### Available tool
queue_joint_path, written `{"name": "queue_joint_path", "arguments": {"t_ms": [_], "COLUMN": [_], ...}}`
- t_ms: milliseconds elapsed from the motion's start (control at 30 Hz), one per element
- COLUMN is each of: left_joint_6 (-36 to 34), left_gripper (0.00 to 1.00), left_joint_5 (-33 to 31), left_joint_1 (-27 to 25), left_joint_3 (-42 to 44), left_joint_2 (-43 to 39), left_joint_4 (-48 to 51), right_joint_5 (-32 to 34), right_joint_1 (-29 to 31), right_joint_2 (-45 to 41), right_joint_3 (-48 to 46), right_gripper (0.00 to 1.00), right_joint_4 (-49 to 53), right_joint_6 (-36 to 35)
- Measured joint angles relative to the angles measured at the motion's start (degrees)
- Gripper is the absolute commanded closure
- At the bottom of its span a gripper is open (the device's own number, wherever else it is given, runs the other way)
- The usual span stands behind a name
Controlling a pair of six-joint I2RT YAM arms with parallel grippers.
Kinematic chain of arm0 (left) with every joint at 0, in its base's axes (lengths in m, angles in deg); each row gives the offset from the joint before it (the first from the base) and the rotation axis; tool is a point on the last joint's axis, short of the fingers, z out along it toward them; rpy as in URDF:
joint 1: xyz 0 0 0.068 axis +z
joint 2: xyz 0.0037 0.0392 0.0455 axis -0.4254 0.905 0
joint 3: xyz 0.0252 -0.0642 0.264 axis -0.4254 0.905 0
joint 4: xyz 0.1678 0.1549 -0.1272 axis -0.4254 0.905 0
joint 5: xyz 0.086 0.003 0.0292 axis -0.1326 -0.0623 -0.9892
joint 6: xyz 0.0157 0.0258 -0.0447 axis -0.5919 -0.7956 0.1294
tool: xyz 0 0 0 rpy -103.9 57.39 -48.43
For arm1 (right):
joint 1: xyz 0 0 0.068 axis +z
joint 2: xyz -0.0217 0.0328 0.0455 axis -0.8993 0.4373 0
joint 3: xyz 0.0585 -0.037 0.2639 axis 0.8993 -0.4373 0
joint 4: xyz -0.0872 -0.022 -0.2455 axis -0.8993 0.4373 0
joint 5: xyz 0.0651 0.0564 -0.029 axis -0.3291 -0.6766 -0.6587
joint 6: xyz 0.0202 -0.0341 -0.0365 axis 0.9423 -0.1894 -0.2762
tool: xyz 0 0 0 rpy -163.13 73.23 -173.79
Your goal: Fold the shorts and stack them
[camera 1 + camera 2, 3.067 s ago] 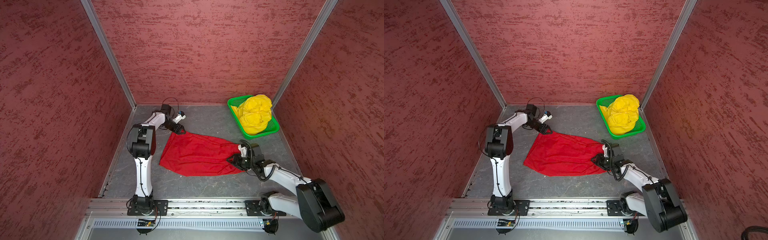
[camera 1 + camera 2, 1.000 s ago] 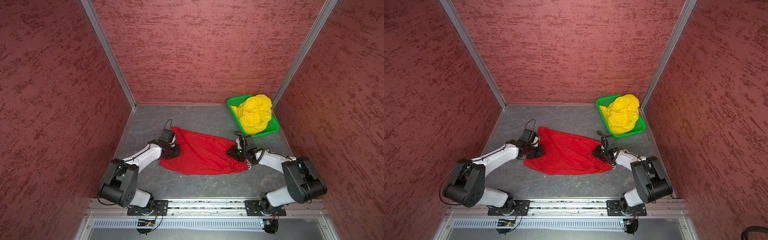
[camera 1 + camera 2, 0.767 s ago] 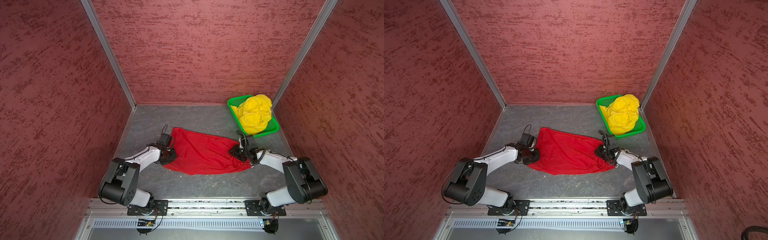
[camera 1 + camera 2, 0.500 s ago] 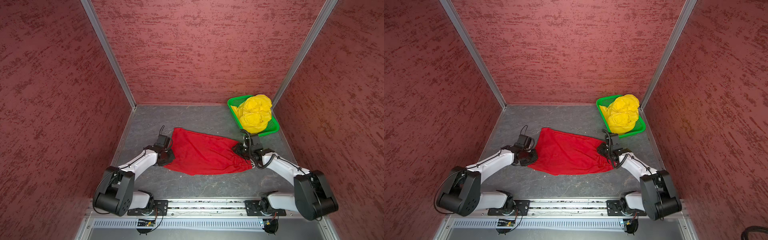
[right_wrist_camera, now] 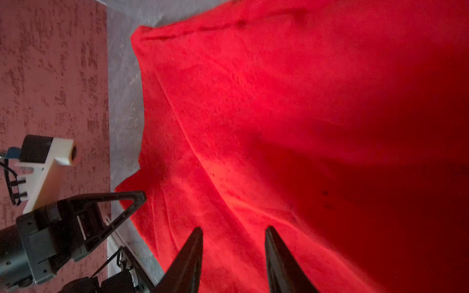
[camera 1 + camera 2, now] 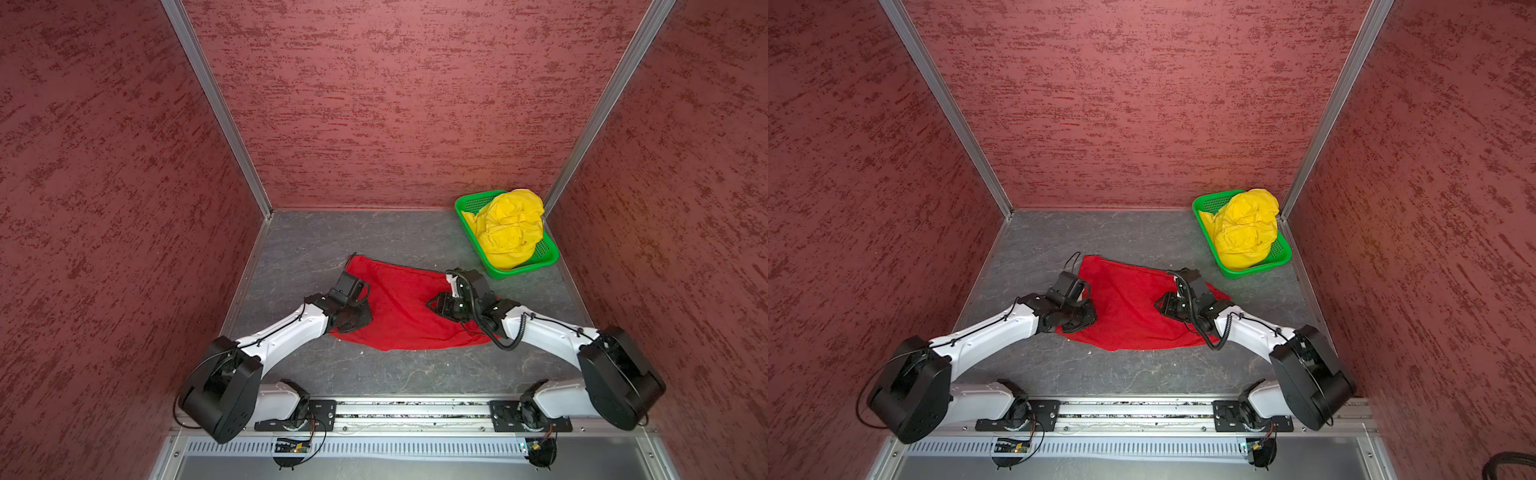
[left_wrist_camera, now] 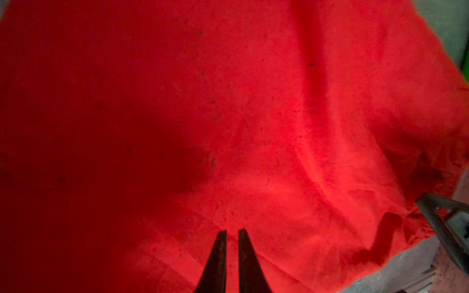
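Moved since earlier: left hand (image 7: 233, 231), right hand (image 5: 233, 229), both inward over red shorts (image 6: 399, 307) on table (image 6: 316, 249). Left nearly closed, holding nothing; right jaws apart, grip cannot be told. Yellow shorts (image 6: 509, 232) bunched in basket (image 6: 519, 271). Risk: uneven pull slips mesh, skewing fold.

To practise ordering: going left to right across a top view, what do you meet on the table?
left claw → right claw → green basket of yellow shorts; the red shorts lie under both claws, so unplaced.

We see red shorts (image 6: 1129, 309) on the floor (image 6: 1142, 232) under the left gripper (image 6: 1088, 316) and right gripper (image 6: 1159, 305); yellow shorts (image 6: 1246, 235) fill the basket (image 6: 1214, 205).
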State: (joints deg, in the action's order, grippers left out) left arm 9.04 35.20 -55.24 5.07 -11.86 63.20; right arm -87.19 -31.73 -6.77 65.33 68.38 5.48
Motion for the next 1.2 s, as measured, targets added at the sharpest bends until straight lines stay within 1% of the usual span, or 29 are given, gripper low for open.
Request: {"name": "queue_joint_path", "arguments": {"t_ms": [100,200,333,567,667,767,833,1000,1100,1200], "left_joint_6": [1.4,2.8,4.1,5.6,5.8,5.7,5.7,3.8,1.4,-2.1], "left_gripper": [0.95,0.99,1.00,1.00,1.00,0.99,0.93,0.69,0.57,0.45], "left_joint_5": [-0.4,-0.9,-0.5,0.3,0.3,-0.3,-1.5,-5.0,-7.7,-10.1], "left_joint_1": [0.4,1.3,3.7,9.4,11.1,12.4,13.0,13.0,11.1,7.8], "left_joint_3": [1.7,3.3,4.8,8.9,9.9,10.3,10.4,9.4,6.5,2.9], "left_joint_2": [3.1,3.7,2.9,-0.7,-1.9,-3.1,-4.4,-11.0,-15.6,-18.6], "left_joint_4": [-1.2,-2.4,-4.5,-7.8,-8.0,-7.1,-5.0,2.4,5.7,6.6], "right_joint_5": [-0.2,-0.3,0.1,3.4,4.2,5.3,5.9,6.5,6.4,6.6], "right_joint_1": [-0.3,-1.3,-2.8,-3.3,-2.1,0.6,3.0,9.2,11.1,11.3], "right_joint_2": [2.5,3.6,1.9,-3.3,-3.6,-2.3,0.0,8.2,10.3,9.4], "right_joint_3": [-2.5,-5.1,-7.1,-10.6,-10.9,-10.3,-8.7,-1.5,1.1,2.4], "right_gripper": [0.57,0.57,0.57,0.57,0.57,0.57,0.57,0.57,0.56,0.55], "right_joint_4": [-1.8,-2.8,-3.8,-1.8,-2.0,-3.7,-5.0,-7.2,-7.2,-6.2], "right_joint_6": [0.9,1.4,1.7,2.2,3.4,5.4,6.8,9.5,9.9,9.6]}}
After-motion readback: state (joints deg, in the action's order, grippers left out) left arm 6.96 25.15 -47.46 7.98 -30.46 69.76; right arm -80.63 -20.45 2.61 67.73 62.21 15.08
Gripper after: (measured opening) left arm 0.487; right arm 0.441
